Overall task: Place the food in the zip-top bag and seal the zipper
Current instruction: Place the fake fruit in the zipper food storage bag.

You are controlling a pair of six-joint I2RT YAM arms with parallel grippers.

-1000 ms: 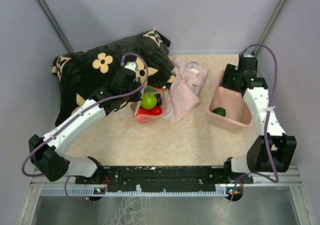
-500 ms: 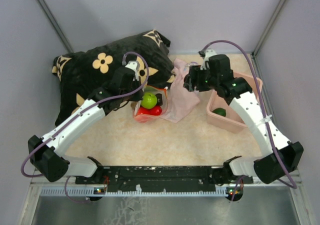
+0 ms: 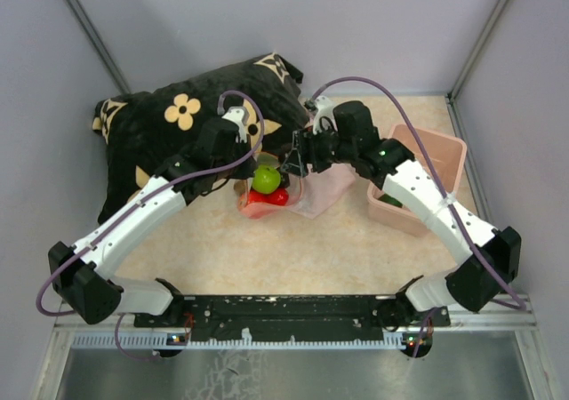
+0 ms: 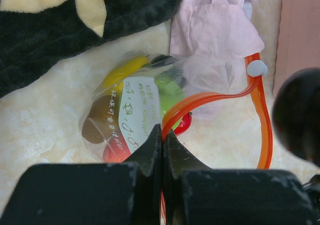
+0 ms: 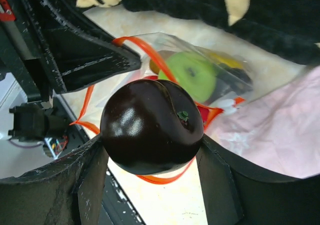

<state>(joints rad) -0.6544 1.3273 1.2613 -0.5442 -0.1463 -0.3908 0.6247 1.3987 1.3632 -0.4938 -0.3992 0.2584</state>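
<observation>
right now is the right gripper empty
No, the right gripper is clamped on a dark glossy fruit, held close to the bag.
</observation>
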